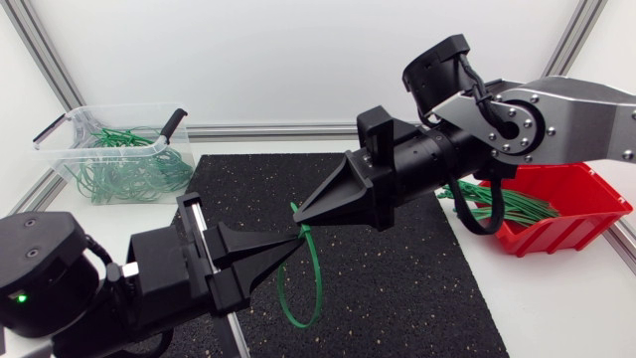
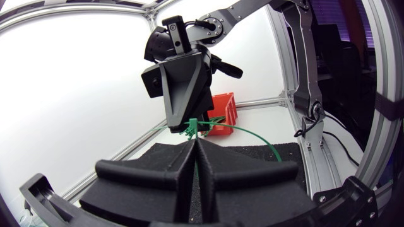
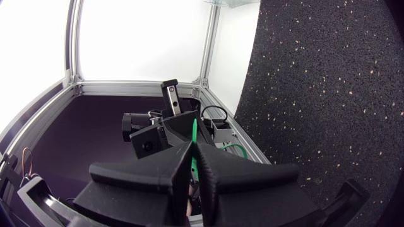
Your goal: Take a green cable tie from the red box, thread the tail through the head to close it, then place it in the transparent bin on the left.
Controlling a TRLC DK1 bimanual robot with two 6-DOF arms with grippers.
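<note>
A green cable tie point(image 1: 316, 283) hangs as a loop above the black mat, between my two grippers. My left gripper point(image 1: 297, 237) comes in from the lower left and is shut on the tie near its head point(image 2: 191, 126). Just above it, my right gripper point(image 1: 298, 211) points down-left, shut on the tie's thin tail point(image 3: 194, 133). In the left wrist view the loop point(image 2: 255, 134) arcs away beside my shut fingers. The red box point(image 1: 566, 204) with several green ties stands at the right. The transparent bin point(image 1: 62, 139) sits at the back left.
The black speckled mat point(image 1: 417, 288) covers the middle of the table. Several closed green ties point(image 1: 129, 169) lie in the transparent bin. A black cable point(image 1: 477, 214) loops under my right arm, in front of the red box.
</note>
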